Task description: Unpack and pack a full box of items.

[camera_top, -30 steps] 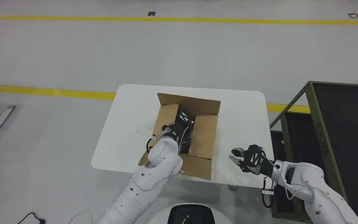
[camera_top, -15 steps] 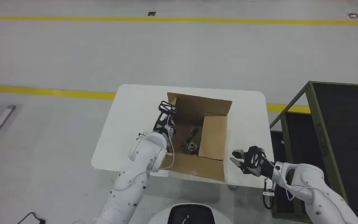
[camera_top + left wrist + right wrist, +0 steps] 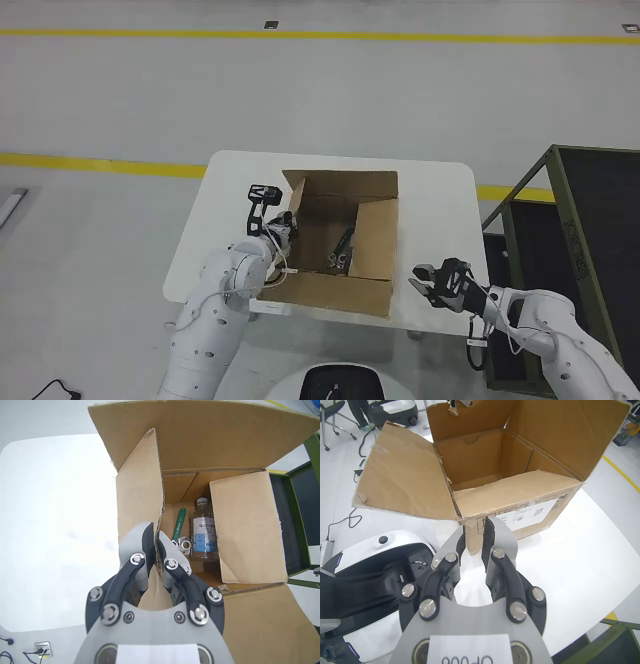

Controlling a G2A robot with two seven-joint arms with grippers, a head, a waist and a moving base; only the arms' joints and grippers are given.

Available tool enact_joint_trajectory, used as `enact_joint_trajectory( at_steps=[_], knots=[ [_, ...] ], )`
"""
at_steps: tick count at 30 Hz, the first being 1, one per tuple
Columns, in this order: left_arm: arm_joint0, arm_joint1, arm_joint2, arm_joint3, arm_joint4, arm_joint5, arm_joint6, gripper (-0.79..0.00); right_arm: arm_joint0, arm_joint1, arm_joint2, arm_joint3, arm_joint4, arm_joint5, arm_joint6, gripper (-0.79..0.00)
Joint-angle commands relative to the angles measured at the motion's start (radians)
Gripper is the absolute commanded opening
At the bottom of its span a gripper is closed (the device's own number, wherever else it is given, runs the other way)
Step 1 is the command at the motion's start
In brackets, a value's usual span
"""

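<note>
Open cardboard box (image 3: pixel 200 437), green-handled wrench (image 3: pixel 179 528) and clear bottle (image 3: pixel 203 535) inside

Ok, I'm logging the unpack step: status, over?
Left gripper shut on side flap of box. Right gripper open, empty, beside box corner. Bottle and wrench inside; opposite flap folded inward by bottle.

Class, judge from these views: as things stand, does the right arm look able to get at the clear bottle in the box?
Probably not directly. The right gripper is open and outside the cardboard box, but the box's right flap leans inward over the clear bottle, between the two.
</note>
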Motion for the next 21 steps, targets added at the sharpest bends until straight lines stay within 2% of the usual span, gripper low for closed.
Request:
enact_joint_trajectory(
  at_steps=[1, 6, 10, 21],
  knots=[
    [0.001, 0.003, 0.001, -0.013, 0.022, -0.005, 0.001, -0.785, 0.003, -0.001, -0.004, 0.005, -0.002, -0.001, -0.001, -0.6],
    [0.001, 0.006, -0.001, -0.022, -0.015, -0.021, 0.0, -0.785, 0.008, -0.003, -0.008, 0.014, 0.0, -0.004, -0.005, -0.597],
    [-0.014, 0.012, 0.02, -0.021, 0.046, -0.069, -0.01, -0.785, 0.014, -0.004, -0.009, 0.017, -0.001, -0.002, -0.009, -0.597],
    [-0.005, 0.012, 0.018, -0.02, 0.03, -0.059, 0.003, -0.785, 0.022, -0.007, -0.013, 0.024, -0.007, -0.003, -0.021, -0.591]
  ],
)
